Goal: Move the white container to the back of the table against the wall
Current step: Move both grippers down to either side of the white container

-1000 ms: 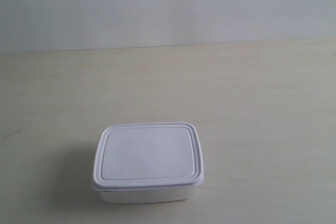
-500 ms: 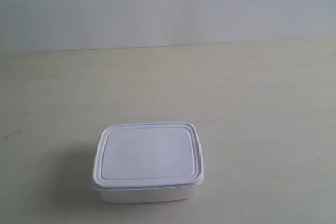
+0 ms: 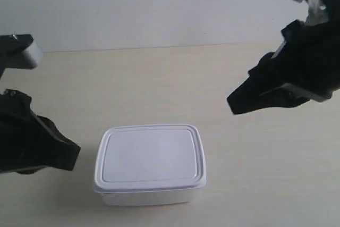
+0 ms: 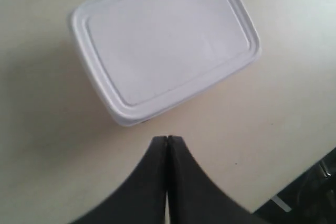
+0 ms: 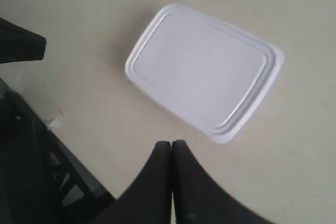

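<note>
The white container (image 3: 150,155) sits lidded on the table (image 3: 159,78), near the front and well short of the wall (image 3: 159,3). A black gripper (image 3: 74,155) on the arm at the exterior view's left hovers close beside the box. Another black gripper (image 3: 231,104), on the arm at the exterior view's right, hangs higher and farther off. In the left wrist view my left gripper (image 4: 167,139) is shut and empty, just off the container (image 4: 165,43). My right gripper (image 5: 171,143) is shut and empty too, a short way from the container (image 5: 202,69).
The table's edge and a dark frame below it (image 5: 31,171) show in the right wrist view, as does the other arm's black tip (image 5: 26,43). The table edge (image 4: 310,187) also shows in the left wrist view. Bare tabletop lies between the box and the wall.
Both arms have come into the exterior view, one on each side of the box; earlier neither showed. The container has not moved.
</note>
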Action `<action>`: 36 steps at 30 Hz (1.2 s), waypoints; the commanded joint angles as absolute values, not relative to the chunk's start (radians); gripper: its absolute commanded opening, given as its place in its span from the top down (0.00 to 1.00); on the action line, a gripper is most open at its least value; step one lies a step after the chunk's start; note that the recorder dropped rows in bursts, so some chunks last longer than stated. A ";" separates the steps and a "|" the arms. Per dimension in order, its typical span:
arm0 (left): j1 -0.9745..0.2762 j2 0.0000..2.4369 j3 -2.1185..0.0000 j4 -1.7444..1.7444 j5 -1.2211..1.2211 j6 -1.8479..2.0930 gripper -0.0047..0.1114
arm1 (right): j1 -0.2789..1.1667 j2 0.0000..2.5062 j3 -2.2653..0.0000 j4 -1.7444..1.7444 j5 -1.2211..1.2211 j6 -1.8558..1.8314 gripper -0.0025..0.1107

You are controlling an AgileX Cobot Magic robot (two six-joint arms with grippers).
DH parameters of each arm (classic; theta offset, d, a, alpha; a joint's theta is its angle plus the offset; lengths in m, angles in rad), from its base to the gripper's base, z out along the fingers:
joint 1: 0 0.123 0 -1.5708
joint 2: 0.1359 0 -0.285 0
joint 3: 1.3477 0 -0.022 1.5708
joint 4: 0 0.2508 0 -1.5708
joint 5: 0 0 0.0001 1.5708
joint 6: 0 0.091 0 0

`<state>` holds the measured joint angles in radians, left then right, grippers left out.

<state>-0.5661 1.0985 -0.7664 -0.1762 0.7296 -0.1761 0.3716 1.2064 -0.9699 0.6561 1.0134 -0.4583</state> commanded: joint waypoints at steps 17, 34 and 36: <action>-0.610 1.206 -0.428 -0.512 0.239 -0.221 0.96 | 0.564 1.340 -0.556 0.908 0.540 -0.583 0.98; -0.610 1.375 -0.420 -0.509 0.150 -0.213 0.96 | 0.564 1.576 -0.554 1.168 0.458 -0.796 0.98; -0.610 1.380 -0.420 -0.509 0.143 -0.213 0.96 | 0.564 1.595 -0.554 1.216 0.454 -0.843 0.98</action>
